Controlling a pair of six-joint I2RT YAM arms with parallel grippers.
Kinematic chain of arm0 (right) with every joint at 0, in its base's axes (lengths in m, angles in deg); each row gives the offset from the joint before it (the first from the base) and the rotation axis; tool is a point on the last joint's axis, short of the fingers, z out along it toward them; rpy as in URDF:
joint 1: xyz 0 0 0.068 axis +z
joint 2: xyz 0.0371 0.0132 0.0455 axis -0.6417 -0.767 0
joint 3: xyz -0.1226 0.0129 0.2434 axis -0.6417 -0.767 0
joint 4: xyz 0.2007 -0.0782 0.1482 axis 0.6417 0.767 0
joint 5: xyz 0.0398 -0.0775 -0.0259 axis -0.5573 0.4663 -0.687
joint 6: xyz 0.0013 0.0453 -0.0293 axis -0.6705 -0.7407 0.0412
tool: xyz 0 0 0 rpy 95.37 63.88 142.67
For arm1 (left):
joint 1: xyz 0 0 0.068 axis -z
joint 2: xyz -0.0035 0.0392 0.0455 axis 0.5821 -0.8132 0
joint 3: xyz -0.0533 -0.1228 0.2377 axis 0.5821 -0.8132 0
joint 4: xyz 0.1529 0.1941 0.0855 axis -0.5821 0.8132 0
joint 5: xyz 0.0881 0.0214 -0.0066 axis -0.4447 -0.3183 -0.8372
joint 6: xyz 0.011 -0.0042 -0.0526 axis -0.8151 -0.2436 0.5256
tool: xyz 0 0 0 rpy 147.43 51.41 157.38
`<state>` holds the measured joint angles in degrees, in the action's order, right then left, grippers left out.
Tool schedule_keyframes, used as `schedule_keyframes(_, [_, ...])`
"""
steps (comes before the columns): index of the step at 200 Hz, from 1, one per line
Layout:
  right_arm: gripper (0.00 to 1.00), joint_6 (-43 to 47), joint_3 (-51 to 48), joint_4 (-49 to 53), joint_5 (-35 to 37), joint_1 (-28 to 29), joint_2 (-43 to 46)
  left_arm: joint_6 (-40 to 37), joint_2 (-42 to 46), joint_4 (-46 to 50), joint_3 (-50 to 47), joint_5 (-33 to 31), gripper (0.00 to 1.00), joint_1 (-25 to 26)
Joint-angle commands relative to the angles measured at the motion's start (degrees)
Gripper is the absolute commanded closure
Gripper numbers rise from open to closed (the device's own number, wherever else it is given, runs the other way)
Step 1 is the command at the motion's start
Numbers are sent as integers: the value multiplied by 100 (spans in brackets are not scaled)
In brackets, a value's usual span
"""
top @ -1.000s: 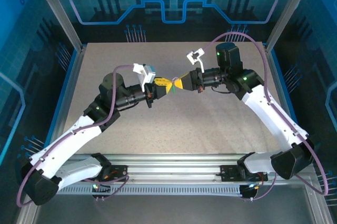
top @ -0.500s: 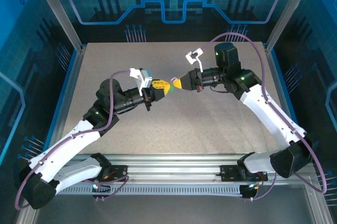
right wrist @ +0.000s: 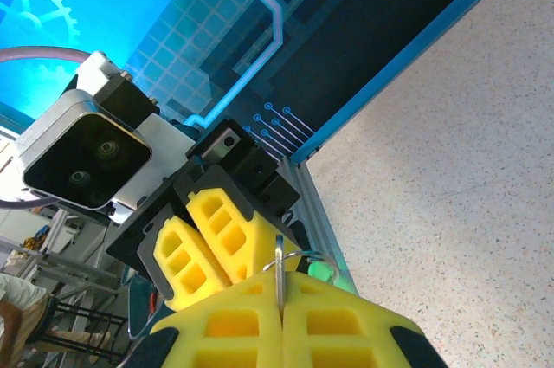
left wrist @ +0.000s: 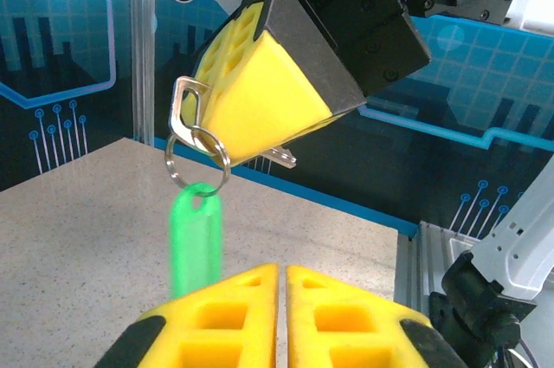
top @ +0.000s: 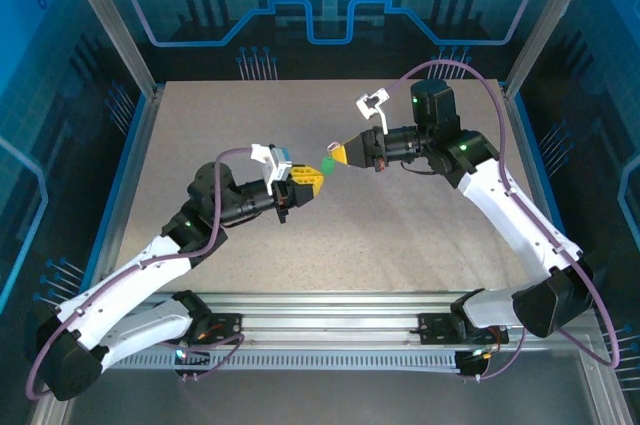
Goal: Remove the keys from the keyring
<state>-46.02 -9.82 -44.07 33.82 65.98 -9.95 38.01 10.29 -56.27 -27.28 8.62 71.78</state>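
Right fingers point(left wrist: 260, 82) are clamped shut on a flat metal key point(left wrist: 178, 112). From the right wrist cam the key sits edge-on in the seam between the two yellow pads.

- Key head sticks out past the right fingertips. A bit of metal also pokes out at the underside of those fingers; can't tell if it's the same key.
- Keyring point(left wrist: 170, 163) is threaded through the key head and hangs just below the right fingertips.
- Green tag point(left wrist: 196, 238) dangles from the bottom of the keyring. It's blurred in the left wrist cam, so no detail.
- The tag hangs in the space between the two sets of fingers, just above and ahead of the left fingertips. Can't tell whether it touches them.

Left fingers point(left wrist: 225, 320) are cracked open by only a thin slit, with nothing between the pads. They point at the right fingers but sit apart from them, lower and off to the side in the top cam, with clear air between the tips.

Key, keyring and tag are all up in the air at the right fingers, well above the worktop point(top: 400, 235). Both sets of fingers are above its middle.
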Motion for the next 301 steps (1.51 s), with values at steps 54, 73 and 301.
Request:
schedule_keyframes(54, [100, 34, 184, -93, -82, -14, 68, -691, 146, -1444, -565, -814, 26, 22])
schedule_keyframes(73, [100, 0, 186, -114, -124, -19, 68, -875, -62, -1434, -407, -706, 23, 29])
schedule_keyframes(301, [100, -494, -77, -766, -468, -6, 140, -1041, -1326, -2262, 446, -103, 43, 13])
